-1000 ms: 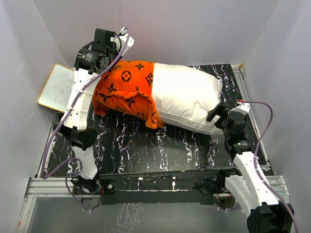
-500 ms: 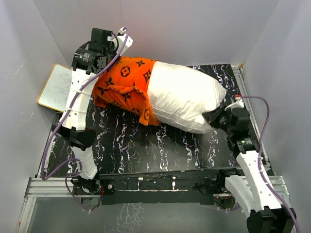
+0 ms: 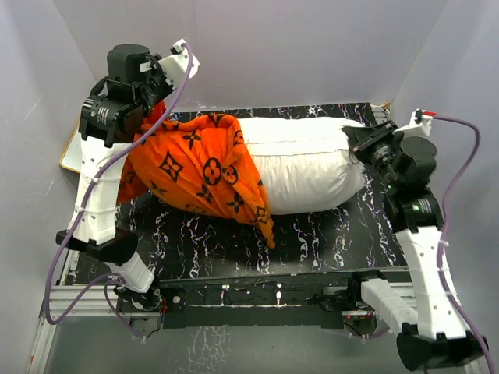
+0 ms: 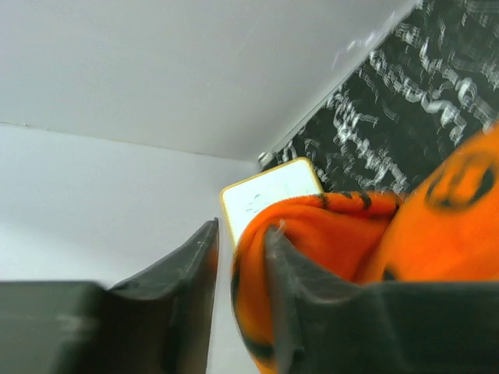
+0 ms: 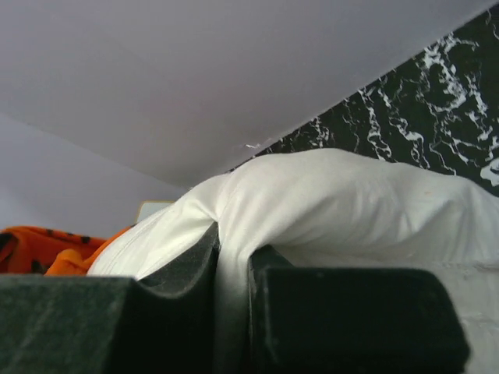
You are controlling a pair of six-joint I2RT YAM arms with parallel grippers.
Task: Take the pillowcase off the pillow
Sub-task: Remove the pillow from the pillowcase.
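Note:
The orange pillowcase (image 3: 203, 167) with black motifs still covers the left end of the white pillow (image 3: 304, 164) and hangs loose below it. My left gripper (image 3: 148, 115) is raised at the pillowcase's far left end. In the left wrist view its jaws (image 4: 242, 234) stand apart, and a fold of the pillowcase (image 4: 327, 234) is draped against the right finger, with a gap to the left one. My right gripper (image 3: 362, 144) is shut on the pillow's right end. In the right wrist view white pillow fabric (image 5: 343, 202) is pinched between its jaws (image 5: 234, 241).
A flat white board with a tan frame (image 3: 69, 152) lies at the left edge behind the left arm, also seen from the left wrist (image 4: 269, 191). The black marbled tabletop (image 3: 312, 234) is enclosed by grey walls on three sides.
Both arms rose and moved apart, lifting and stretching the pillow between them. The right gripper shut on the pillow's end. The left jaws parted, and the pillowcase now hangs looser.

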